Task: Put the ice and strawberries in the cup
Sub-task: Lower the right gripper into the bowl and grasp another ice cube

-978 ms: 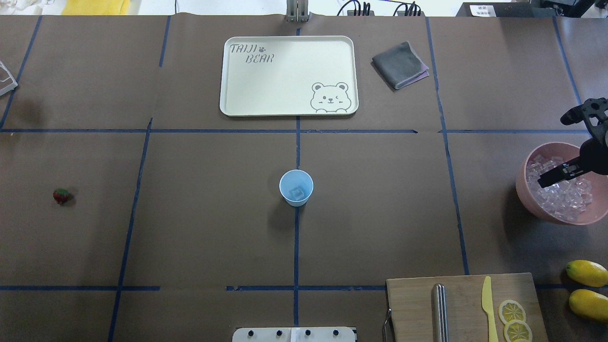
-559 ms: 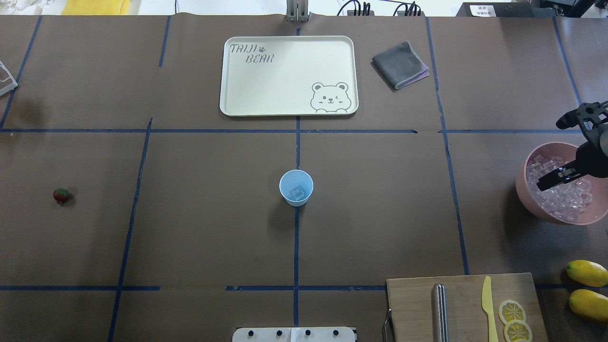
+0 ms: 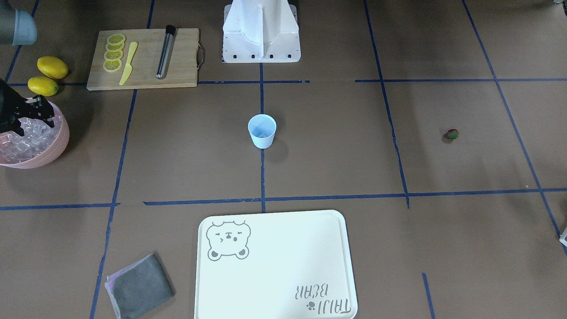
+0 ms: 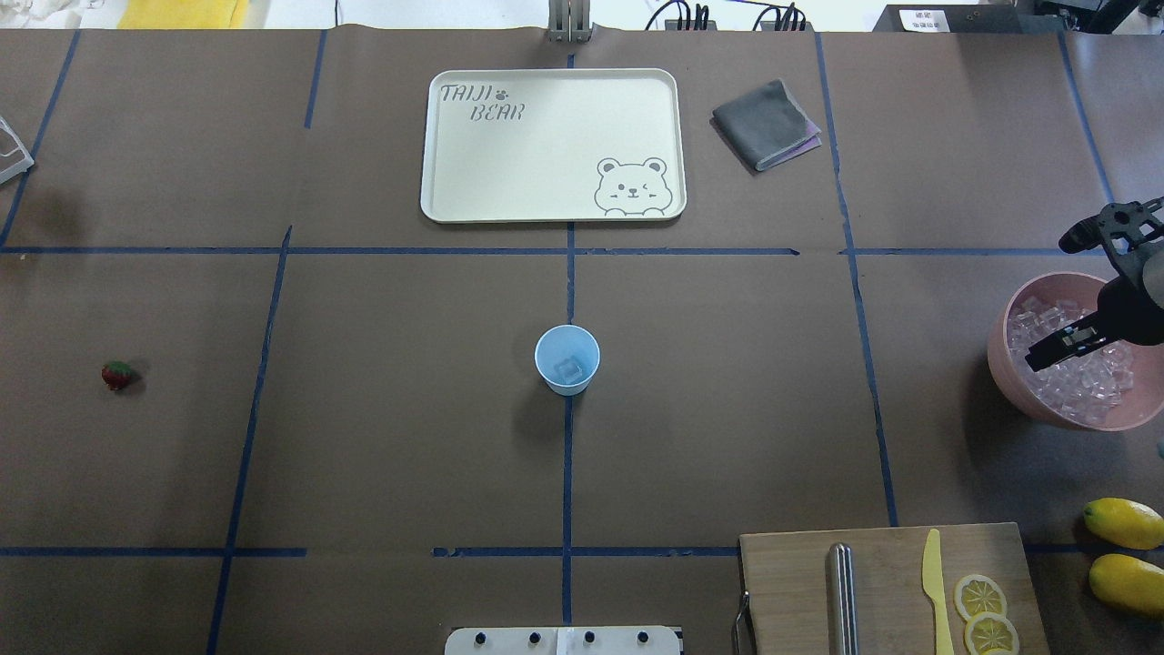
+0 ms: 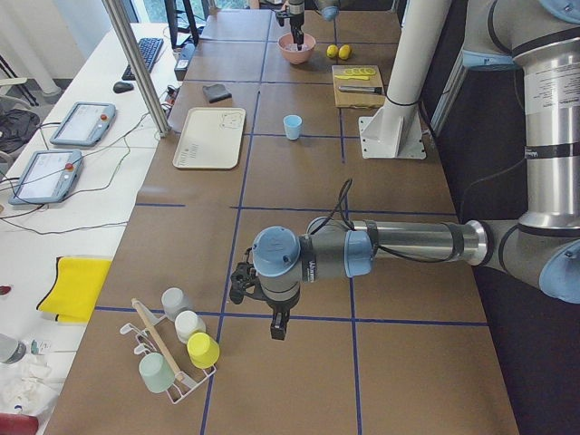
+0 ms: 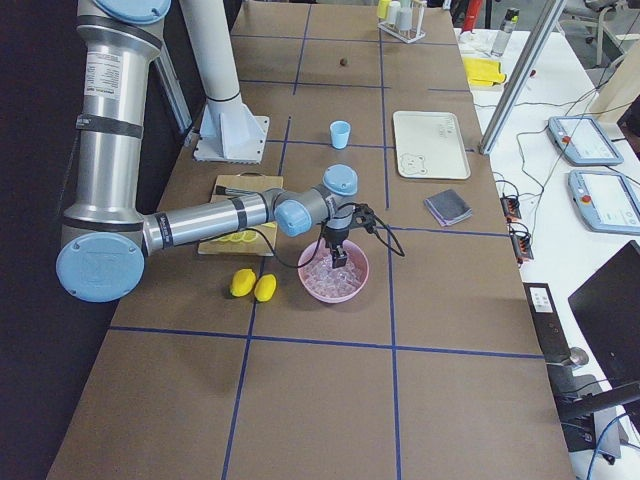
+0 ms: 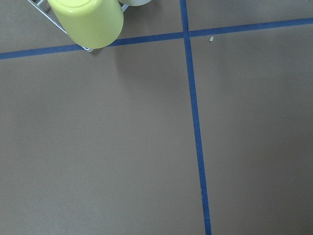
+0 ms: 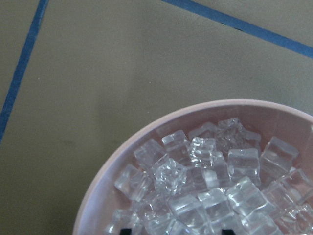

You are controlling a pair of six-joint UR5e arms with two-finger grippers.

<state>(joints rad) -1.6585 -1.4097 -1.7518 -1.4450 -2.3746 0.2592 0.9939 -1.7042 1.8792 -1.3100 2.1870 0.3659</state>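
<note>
The pale blue cup [image 4: 566, 359] stands upright at the table's middle with one clear ice cube [image 4: 569, 369] inside; it also shows in the front view [image 3: 262, 130]. Several ice cubes [image 8: 195, 186] fill the pink bowl [image 4: 1005, 368] at the right edge. My right gripper [image 4: 1037, 357] points down over the ice, open, its two tips [image 8: 126, 230] apart just above the cubes. The strawberry [image 4: 117, 375] lies alone at the far left. My left gripper [image 5: 276, 326] hangs over bare table near the cup rack; I cannot tell if it is open or shut.
A cream bear tray [image 4: 546, 146] and a grey cloth [image 4: 764, 123] lie at the back. A cutting board [image 4: 791, 582] with knife, rod and lemon slices is at front right, beside two lemons [image 4: 1123, 523]. A rack of cups [image 5: 172, 349] stands by the left arm.
My right gripper has shifted a little left and lower over the ice in the bowl. The cup and strawberry have not moved.
</note>
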